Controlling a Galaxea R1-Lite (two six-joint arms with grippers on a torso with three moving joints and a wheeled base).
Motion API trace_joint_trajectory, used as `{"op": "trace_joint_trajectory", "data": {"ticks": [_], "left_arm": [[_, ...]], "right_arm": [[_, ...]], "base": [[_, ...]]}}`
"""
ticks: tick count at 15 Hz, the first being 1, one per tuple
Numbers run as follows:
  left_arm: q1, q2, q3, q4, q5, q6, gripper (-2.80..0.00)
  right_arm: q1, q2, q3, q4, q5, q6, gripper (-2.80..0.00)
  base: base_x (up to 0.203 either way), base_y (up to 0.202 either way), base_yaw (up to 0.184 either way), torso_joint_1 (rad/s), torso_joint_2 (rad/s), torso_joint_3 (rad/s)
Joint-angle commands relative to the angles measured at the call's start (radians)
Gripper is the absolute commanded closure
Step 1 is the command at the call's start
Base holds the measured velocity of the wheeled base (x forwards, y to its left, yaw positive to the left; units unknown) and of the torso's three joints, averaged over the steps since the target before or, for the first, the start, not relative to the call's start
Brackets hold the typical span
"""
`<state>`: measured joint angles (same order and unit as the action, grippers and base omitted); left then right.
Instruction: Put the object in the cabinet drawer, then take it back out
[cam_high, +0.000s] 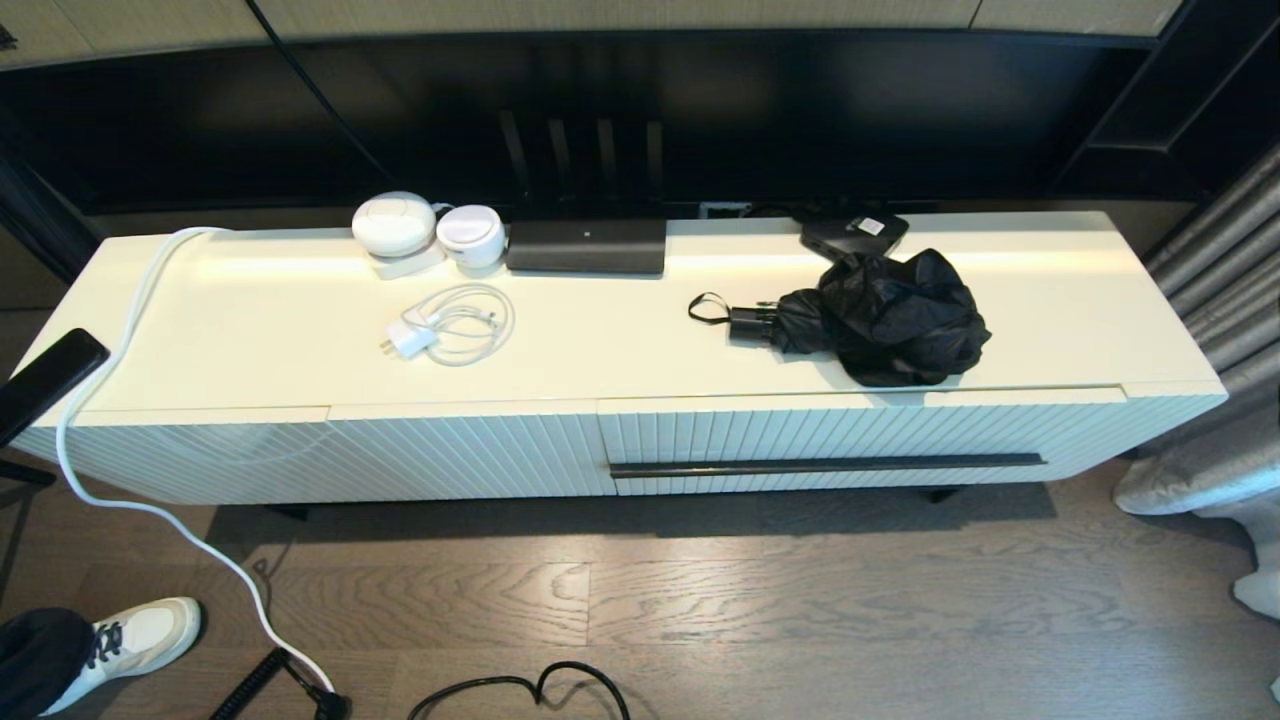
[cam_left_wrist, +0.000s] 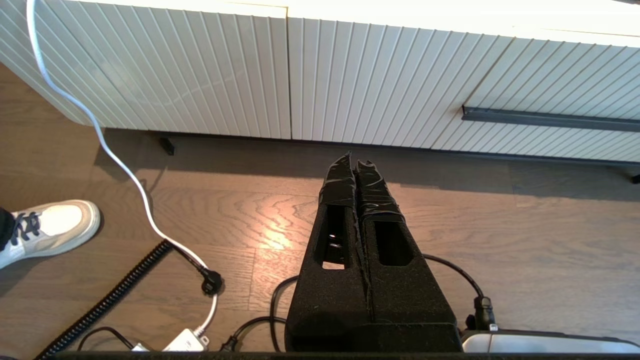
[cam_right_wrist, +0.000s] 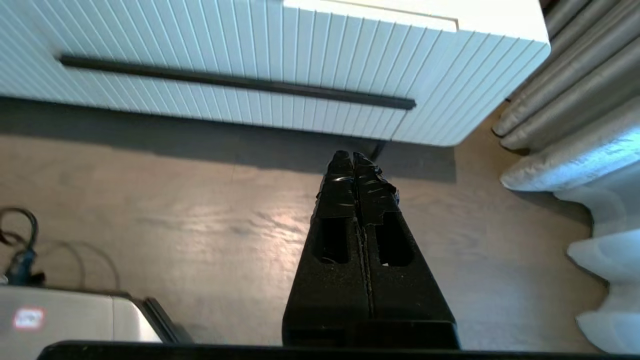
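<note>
The object, a black folding umbrella (cam_high: 880, 315) with bunchy fabric, lies on the right half of the cabinet top, its short handle and wrist loop (cam_high: 708, 307) pointing left. Below it the cabinet drawer (cam_high: 850, 435) is closed, its long black bar handle (cam_high: 828, 465) running across the ribbed front; the same bar handle (cam_right_wrist: 235, 81) shows in the right wrist view. My right gripper (cam_right_wrist: 353, 159) hangs shut and empty over the floor in front of the drawer. My left gripper (cam_left_wrist: 354, 164) is shut and empty too, low before the ribbed panel (cam_left_wrist: 200, 75). Neither arm shows in the head view.
On the cabinet top sit a white charger with coiled cable (cam_high: 450, 325), two white round devices (cam_high: 395, 225), a flat black box (cam_high: 586, 245) and a black box with a white label (cam_high: 853, 233). A white cord (cam_high: 110, 400) trails to the floor. A shoe (cam_high: 140, 640) and curtains (cam_high: 1225, 300) flank the cabinet.
</note>
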<state>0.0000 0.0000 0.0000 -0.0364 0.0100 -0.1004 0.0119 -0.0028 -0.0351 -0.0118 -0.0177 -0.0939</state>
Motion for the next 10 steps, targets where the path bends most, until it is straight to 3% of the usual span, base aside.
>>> {"op": "trace_joint_trajectory", "data": {"ticks": [1, 2, 4, 10], "left_arm": [[0.0, 0.0, 0.0, 0.0, 0.001, -0.001, 0.0], [0.0, 0.0, 0.0, 0.0, 0.002, -0.001, 0.0], [0.0, 0.0, 0.0, 0.0, 0.001, -0.001, 0.0], [0.0, 0.0, 0.0, 0.0, 0.001, -0.001, 0.0]], "right_arm": [[0.0, 0.003, 0.011, -0.013, -0.002, 0.017, 0.0], [0.0, 0.003, 0.013, -0.018, -0.002, 0.04, 0.0], [0.0, 0.002, 0.032, -0.003, 0.005, 0.169, 0.0], [0.0, 0.0, 0.035, 0.006, 0.005, 0.183, 0.0]], "base": [[0.0, 0.0, 0.0, 0.0, 0.0, 0.0], [0.0, 0.0, 0.0, 0.0, 0.0, 0.0], [0.0, 0.0, 0.0, 0.0, 0.0, 0.0], [0.0, 0.0, 0.0, 0.0, 0.0, 0.0]]}}
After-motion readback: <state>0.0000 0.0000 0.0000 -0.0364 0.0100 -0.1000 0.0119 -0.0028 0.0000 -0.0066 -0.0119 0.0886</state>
